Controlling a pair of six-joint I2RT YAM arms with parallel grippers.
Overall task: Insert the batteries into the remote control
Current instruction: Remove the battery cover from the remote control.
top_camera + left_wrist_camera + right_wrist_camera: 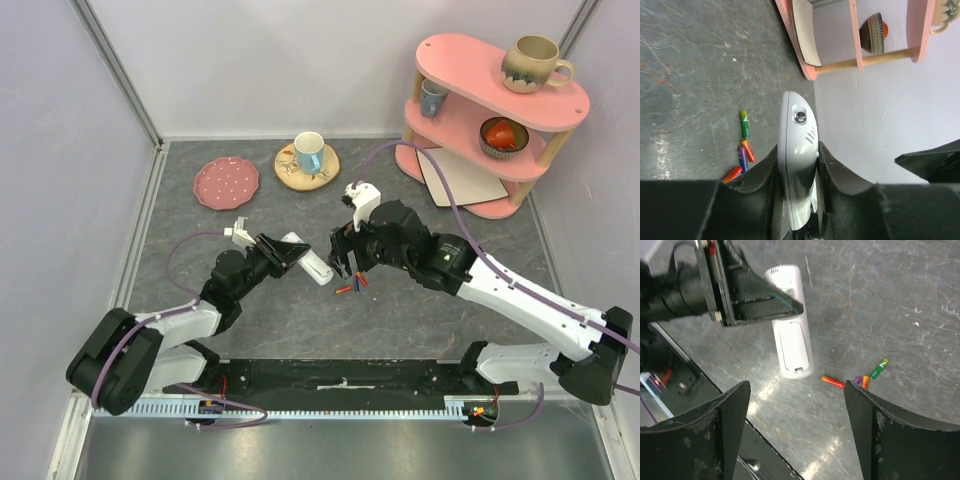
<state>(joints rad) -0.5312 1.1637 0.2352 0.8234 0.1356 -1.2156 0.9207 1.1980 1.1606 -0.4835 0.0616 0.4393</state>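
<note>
Nearest the arms' bases, the left hand [287,250] is clamped on the remote control [312,264]. It pinches the white slab by its front and back faces and holds it tilted, free end low over the counter [290,320]; I cannot tell whether that end touches down. Beside that end the batteries [350,285] lie loose in a small cluster. The right hand [340,262] hangs above them with its jaws wide apart, gripping nothing. In the right wrist view the remote's rear faces up and its panel looks shut, so the recess probably needs opening before anything goes in. To pick well, the right hand should single out the outlying red battery [832,381], come down square across its length, and close gently so it doesn't roll. The left hand should keep the remote steady. Farther back, the pink plate [226,183] and pink shelf [500,110] stand well apart.
</note>
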